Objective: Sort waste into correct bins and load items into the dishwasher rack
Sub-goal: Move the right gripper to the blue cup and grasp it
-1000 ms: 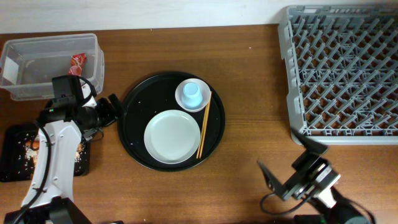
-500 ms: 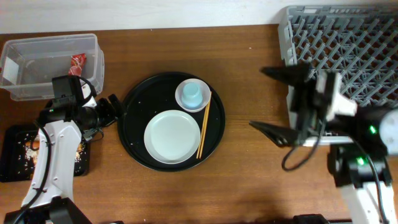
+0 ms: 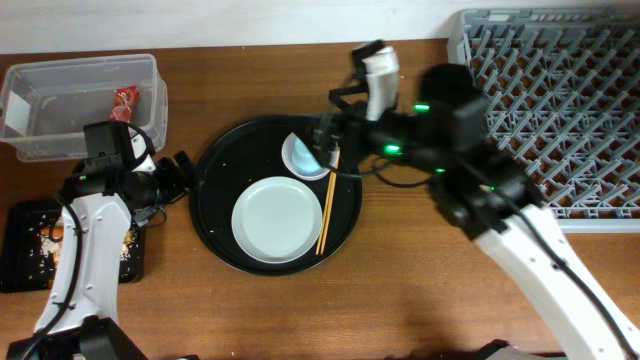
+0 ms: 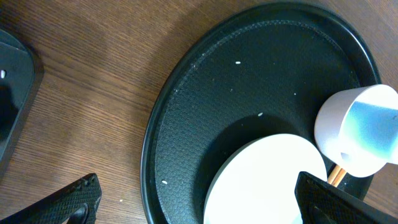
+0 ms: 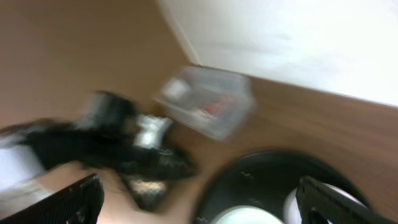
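Note:
The white plate (image 3: 278, 220) and the small white bowl (image 3: 297, 158) lie on the round black tray (image 3: 215, 215), with the chopsticks (image 3: 326, 205) beside them. The light blue cup (image 4: 365, 124) stands in the bowl. My right gripper (image 3: 330, 135) hovers open over the bowl and partly covers it. My left gripper (image 3: 185, 175) is open and empty at the tray's left rim. The red wrapper (image 3: 125, 100) lies in the clear tub (image 3: 60, 75). Food scraps (image 3: 45, 240) lie on the flat black tray (image 3: 15, 215). The grey rack (image 3: 560, 110) is at the far right.
The right wrist view is blurred; it shows the clear tub (image 5: 208, 102), the left arm (image 5: 112, 146) and the round tray (image 5: 273, 174). A few rice grains (image 4: 260, 114) dot the round tray. The right arm spans the table between the tray and the rack.
My right arm swung from the table's front right corner up and left, and its gripper is now over the bowl and cup. The left arm has not moved.

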`<state>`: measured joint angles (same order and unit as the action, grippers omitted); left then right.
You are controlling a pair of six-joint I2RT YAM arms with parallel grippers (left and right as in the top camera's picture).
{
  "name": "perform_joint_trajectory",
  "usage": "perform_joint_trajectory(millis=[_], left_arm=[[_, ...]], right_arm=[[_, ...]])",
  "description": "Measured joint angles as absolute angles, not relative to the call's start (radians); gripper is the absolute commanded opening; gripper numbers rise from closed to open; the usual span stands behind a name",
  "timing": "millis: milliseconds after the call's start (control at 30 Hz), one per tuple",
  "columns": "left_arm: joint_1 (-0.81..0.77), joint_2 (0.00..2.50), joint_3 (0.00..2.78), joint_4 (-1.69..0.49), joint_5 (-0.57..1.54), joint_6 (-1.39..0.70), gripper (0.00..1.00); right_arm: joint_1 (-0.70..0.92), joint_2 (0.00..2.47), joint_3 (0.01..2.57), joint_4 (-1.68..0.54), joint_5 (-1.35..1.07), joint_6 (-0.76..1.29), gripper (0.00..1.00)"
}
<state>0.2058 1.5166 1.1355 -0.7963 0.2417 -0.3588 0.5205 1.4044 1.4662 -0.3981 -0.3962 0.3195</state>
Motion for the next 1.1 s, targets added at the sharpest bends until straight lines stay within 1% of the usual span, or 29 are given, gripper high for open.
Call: perform_joint_trajectory(millis=[133, 200, 333, 700, 833, 933, 1100], left_arm=[[0.206, 1.517, 1.135, -0.796, 0.242, -0.359, 0.99], [0.206, 1.517, 1.135, -0.796, 0.242, -0.359, 0.99], [0.206, 1.517, 1.135, -0.796, 0.242, -0.359, 0.99], [0.206, 1.517, 1.135, -0.796, 0.242, -0.359, 0.99], [0.206, 1.517, 1.135, -0.796, 0.242, -0.359, 0.99], [0.206, 1.517, 1.135, -0.796, 0.242, -0.359, 0.99], [0.206, 1.517, 1.135, -0.796, 0.242, -0.359, 0.99]], right_arm=[[0.585, 1.546, 1.539, -0.515, -0.124, 0.271, 0.98], [0.585, 1.614, 1.544, -0.553, -0.070, 0.259, 0.98], [0.585, 1.737, 1.544, -0.563, -0.060, 0.253, 0.98], [0.585, 1.929, 1.545, -0.433, -0.049, 0.250, 0.98], [0.585, 1.982, 1.545, -0.410, -0.029, 0.250, 1.00], [0.585, 2.004, 1.545, -0.399, -0.015, 0.250, 0.97], [0.585, 2.054, 1.545, -0.389, -0.004, 0.250, 0.97]])
